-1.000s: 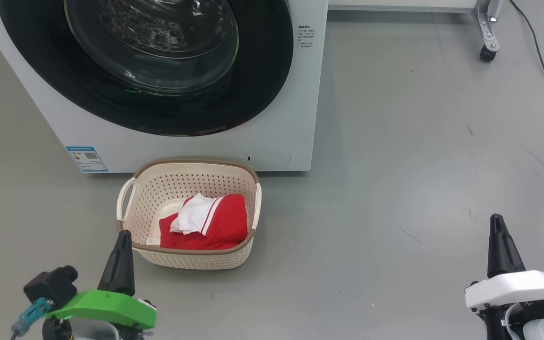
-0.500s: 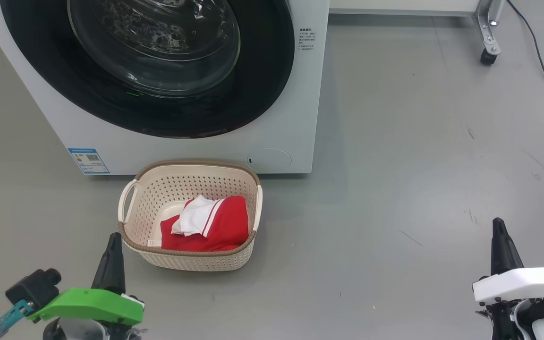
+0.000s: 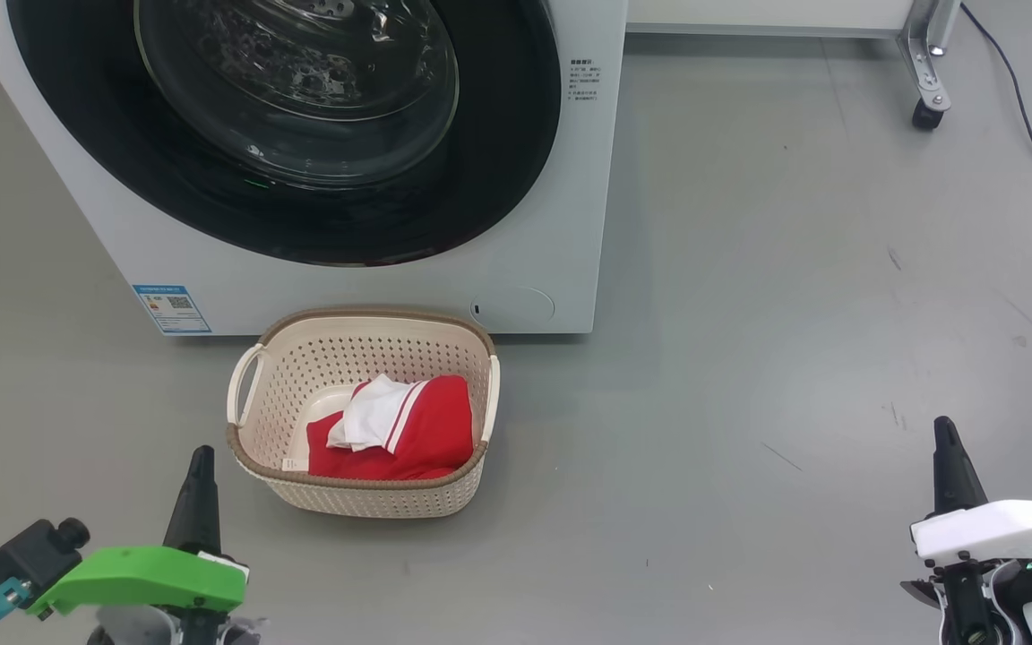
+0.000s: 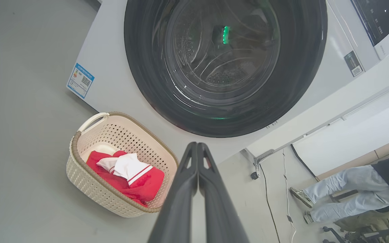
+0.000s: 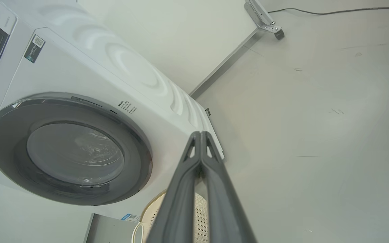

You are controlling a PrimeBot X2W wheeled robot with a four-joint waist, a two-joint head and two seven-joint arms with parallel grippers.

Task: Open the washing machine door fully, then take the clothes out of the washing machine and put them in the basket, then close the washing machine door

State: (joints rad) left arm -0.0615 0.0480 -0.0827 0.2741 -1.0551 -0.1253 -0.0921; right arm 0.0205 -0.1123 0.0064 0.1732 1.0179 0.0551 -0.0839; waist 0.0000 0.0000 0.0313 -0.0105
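The white washing machine (image 3: 552, 224) stands ahead with its round black-rimmed door (image 3: 516, 170) shut flat against the front; the same door (image 4: 302, 60) (image 5: 137, 152) shows in both wrist views. In front of it on the floor sits the cream basket (image 3: 252, 443) (image 4: 79, 175), holding the red and white clothes (image 3: 431, 430) (image 4: 140, 180). My left gripper (image 3: 201, 452) (image 4: 197, 144) is shut and empty, low and left of the basket. Far to the right over bare floor, my right gripper (image 3: 944, 425) (image 5: 200, 134) is shut and empty.
A wheeled metal frame leg (image 3: 924, 63) stands at the back right, and a black cable (image 3: 1031, 125) runs along the floor beside it. A person's legs (image 4: 343, 195) show at the right of the left wrist view. The grey floor (image 3: 794, 313) stretches open to the right.
Both grippers are nearly where they were in the head view, staying shut. The machine and basket have shifted slightly down the picture, which looks like camera motion.
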